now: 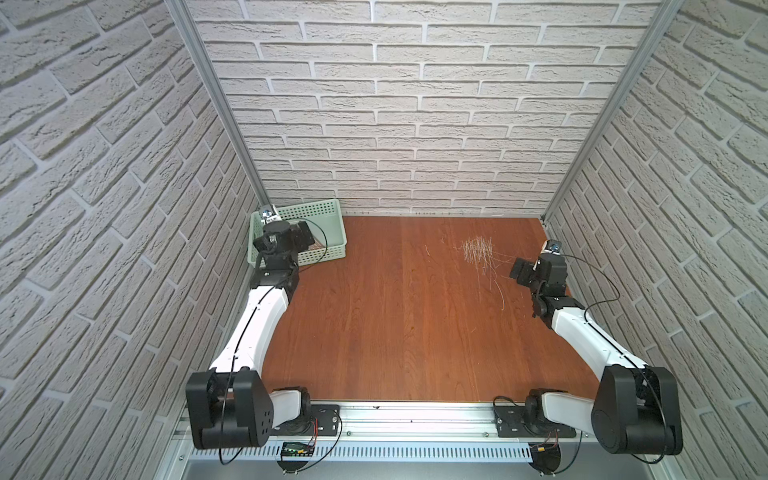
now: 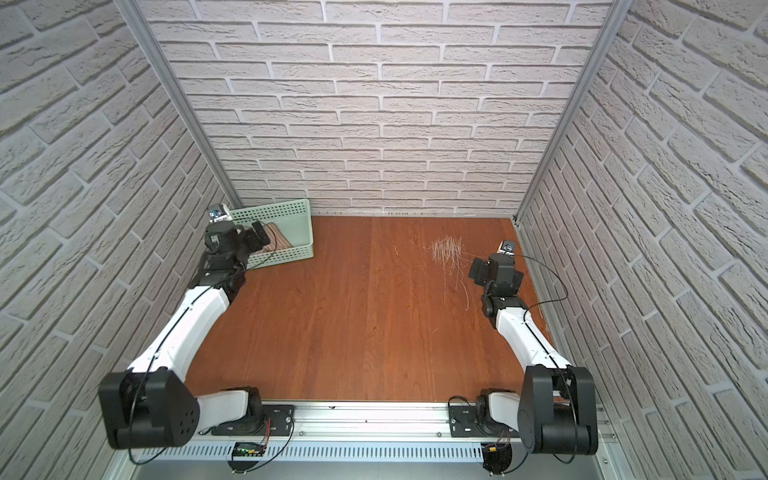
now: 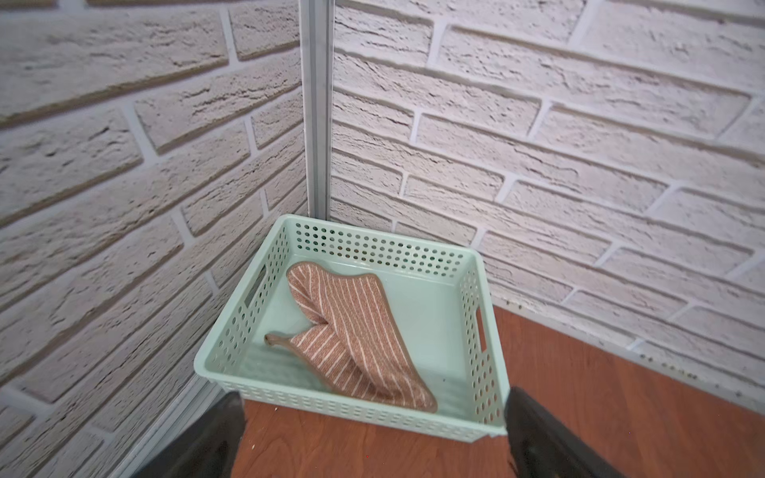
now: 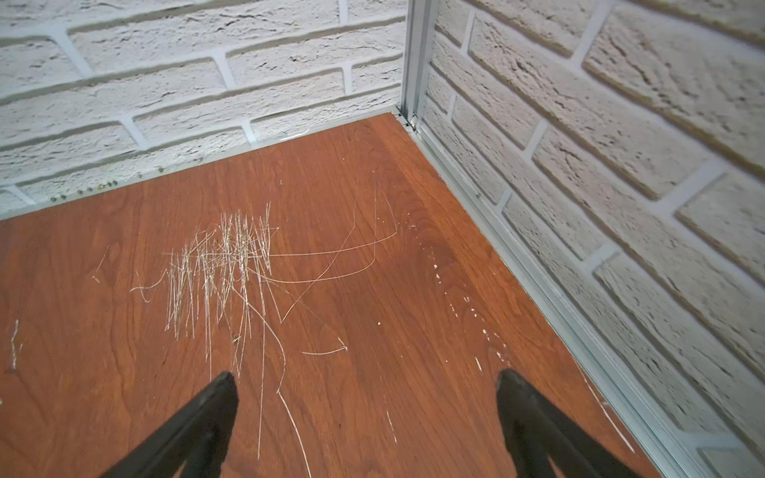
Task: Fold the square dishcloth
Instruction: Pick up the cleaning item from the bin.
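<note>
Dishcloth (image 3: 356, 343) is found crumpled in the mint-green basket (image 3: 372, 248), just beyond the left gripper (image 3: 374, 397), jaws spread wide and empty like those of the right gripper (image 4: 364, 376); a raised fold near its middle is best pinched and lifted clear to the table (image 1: 395, 311).

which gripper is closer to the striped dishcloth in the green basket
Left. The left gripper, jaws open, hangs at the edge of the basket with the dishcloth inside. The right gripper, also open, is across the table by the scratch marks, far from it.
</note>
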Tool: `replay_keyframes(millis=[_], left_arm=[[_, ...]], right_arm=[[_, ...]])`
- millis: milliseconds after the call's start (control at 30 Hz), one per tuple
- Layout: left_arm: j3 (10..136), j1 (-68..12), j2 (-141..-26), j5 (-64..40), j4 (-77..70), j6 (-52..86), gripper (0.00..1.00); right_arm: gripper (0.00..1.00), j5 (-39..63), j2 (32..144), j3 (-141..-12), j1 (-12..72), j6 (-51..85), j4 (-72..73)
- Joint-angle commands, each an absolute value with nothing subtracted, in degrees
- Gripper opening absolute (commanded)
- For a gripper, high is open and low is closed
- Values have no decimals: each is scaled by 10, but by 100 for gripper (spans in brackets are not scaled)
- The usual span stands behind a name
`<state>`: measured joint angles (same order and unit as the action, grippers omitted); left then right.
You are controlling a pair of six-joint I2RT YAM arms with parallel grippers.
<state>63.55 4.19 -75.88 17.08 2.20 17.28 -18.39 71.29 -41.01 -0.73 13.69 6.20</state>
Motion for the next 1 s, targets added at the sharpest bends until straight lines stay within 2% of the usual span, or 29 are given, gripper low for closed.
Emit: replay_keyframes(millis=[0, 300, 567, 700, 967], left_arm=[[724, 52, -840, 182, 158, 220, 98], [1003, 61, -1073, 192, 341, 250, 98], [1192, 77, -1256, 160, 486, 243, 98], [1237, 85, -1310, 163, 530, 249, 98], [1238, 107, -1364, 134, 543, 270, 98]], right_arm=[[99, -202, 710, -424, -11, 165, 9], [99, -210, 703, -436, -11, 171, -24], [99, -207, 687, -429, -12, 180, -29], [99, -203, 684, -426, -11, 183, -29], [99, -193, 684, -423, -11, 184, -24]])
